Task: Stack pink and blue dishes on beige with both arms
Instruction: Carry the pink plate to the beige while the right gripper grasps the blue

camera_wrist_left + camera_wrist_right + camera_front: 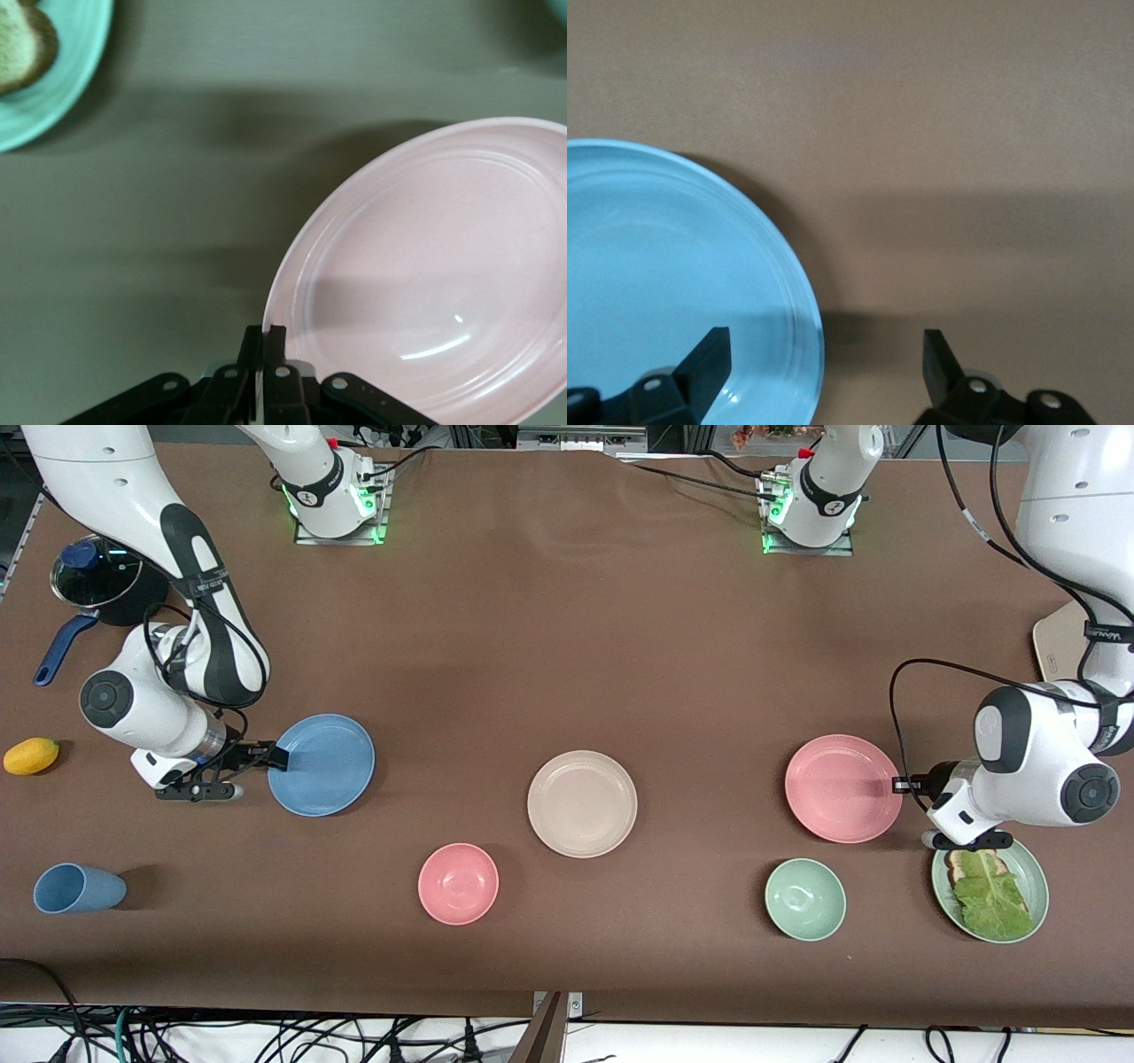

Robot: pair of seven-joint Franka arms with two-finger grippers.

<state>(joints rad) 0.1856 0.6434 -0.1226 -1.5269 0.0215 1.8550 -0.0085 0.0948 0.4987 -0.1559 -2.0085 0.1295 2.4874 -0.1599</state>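
Observation:
The beige plate (582, 803) lies flat at the table's middle with nothing on it. The pink plate (842, 788) lies toward the left arm's end. My left gripper (899, 785) is shut on its rim, and the left wrist view shows the fingers (264, 332) pinched together on the edge of the pink plate (425, 283). The blue plate (322, 764) lies toward the right arm's end. My right gripper (276, 758) is low at its rim and open. In the right wrist view the gripper (828, 350) straddles the rim of the blue plate (664, 266), one finger over the plate and one over the table.
A pink bowl (458, 883) and a pale green bowl (804, 899) sit nearer the camera than the plates. A green plate with lettuce and bread (990, 890) lies just under the left wrist. A blue cup (78, 888), a yellow fruit (31, 755) and a lidded pot (97, 577) stand at the right arm's end.

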